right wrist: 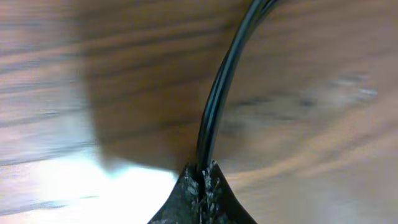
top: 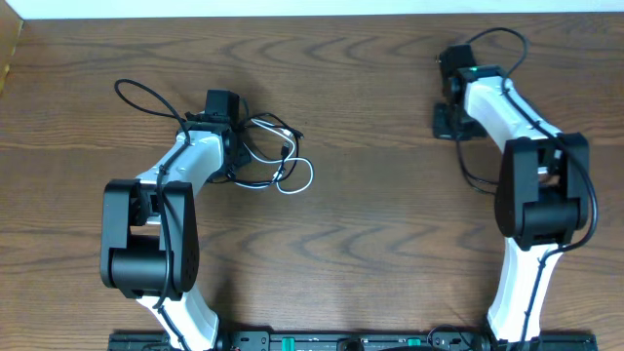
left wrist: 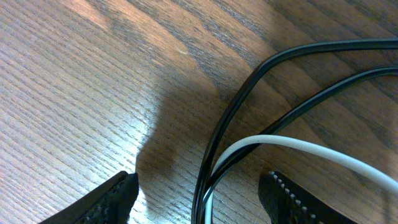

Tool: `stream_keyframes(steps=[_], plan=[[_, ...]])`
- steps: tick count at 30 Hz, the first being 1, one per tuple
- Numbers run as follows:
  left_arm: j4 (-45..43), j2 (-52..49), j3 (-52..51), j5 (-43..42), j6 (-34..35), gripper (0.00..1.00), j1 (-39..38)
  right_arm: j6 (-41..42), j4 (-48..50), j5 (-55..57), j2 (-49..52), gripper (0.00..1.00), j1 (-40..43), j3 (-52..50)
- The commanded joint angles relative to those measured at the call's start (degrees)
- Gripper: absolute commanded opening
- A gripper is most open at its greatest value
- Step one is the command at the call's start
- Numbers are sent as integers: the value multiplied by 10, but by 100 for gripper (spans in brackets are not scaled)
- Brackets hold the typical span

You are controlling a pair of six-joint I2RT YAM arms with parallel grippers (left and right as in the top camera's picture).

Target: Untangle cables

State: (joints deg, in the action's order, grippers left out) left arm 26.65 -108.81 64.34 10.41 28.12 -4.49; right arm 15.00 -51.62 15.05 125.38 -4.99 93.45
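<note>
The flat wooden table [top: 370, 195] is mid-brown with darker wavy grain, and a white band [top: 312, 8] borders it at 12 o'clock. The thin black cable [left wrist: 239, 102] is glossy black. The thin white cable [left wrist: 311, 148] is plain white. The left arm [top: 200, 156] and right arm [top: 497, 102] have white shells and black joints. The left gripper [left wrist: 198, 186] is black, with ridged pads [left wrist: 289, 196]. The right gripper [right wrist: 202, 186] is black flecked with grey, around a glossy black strand [right wrist: 221, 93]. At 6 o'clock, green marks dot the black base rail [top: 292, 341].
</note>
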Motion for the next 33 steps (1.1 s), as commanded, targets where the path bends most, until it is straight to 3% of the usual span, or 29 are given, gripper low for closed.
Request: stream_keyframes(steps=[1, 5, 13, 18, 25, 33], plan=[[6, -14, -5, -14, -3, 68, 1, -9, -14, 92, -70, 1, 32, -2], [6, -14, -5, -14, -3, 68, 1, -9, -32, 145, -119, 1, 67, -2], [6, -14, -5, -14, -3, 68, 1, 1, -37, 143, -163, 1, 136, -2], [6, -14, -5, -17, -3, 68, 1, 0, -10, 29, -160, 1, 163, -3], [-1, -14, -5, -47, -3, 68, 1, -9, 26, -215, -160, 1, 170, -3], [-2, -14, -5, -47, -3, 68, 1, -7, 0, -172, -160, 3, 146, -39]])
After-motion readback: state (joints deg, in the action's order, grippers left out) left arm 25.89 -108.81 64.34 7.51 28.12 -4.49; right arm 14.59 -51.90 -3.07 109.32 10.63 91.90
